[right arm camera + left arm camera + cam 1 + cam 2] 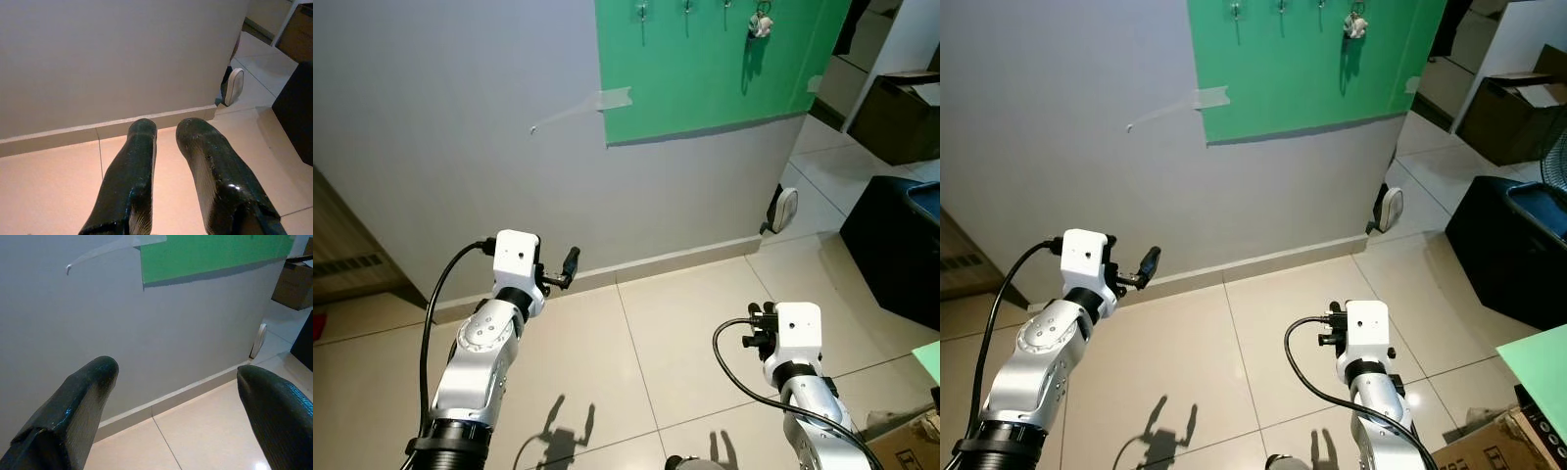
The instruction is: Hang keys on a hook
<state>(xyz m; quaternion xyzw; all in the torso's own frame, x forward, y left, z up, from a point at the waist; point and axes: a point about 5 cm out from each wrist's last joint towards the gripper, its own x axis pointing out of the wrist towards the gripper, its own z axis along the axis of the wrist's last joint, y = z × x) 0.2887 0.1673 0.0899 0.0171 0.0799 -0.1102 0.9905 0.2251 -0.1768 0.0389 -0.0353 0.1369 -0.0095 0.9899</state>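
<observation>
Grey wall, green board at frame top: keys already hang on a hook. Left gripper released, right gripper clenched empty (both low). Next: retreat, pls.

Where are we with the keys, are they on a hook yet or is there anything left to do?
It looks done. The keys hang from a hook on the green board, high on the wall. Nothing is in hand: the left gripper is open and empty, facing the wall, and the right gripper holds nothing, its fingers close together, low over the floor tiles. Only the top of that hook is cut off, so the seating cannot be checked.
</observation>
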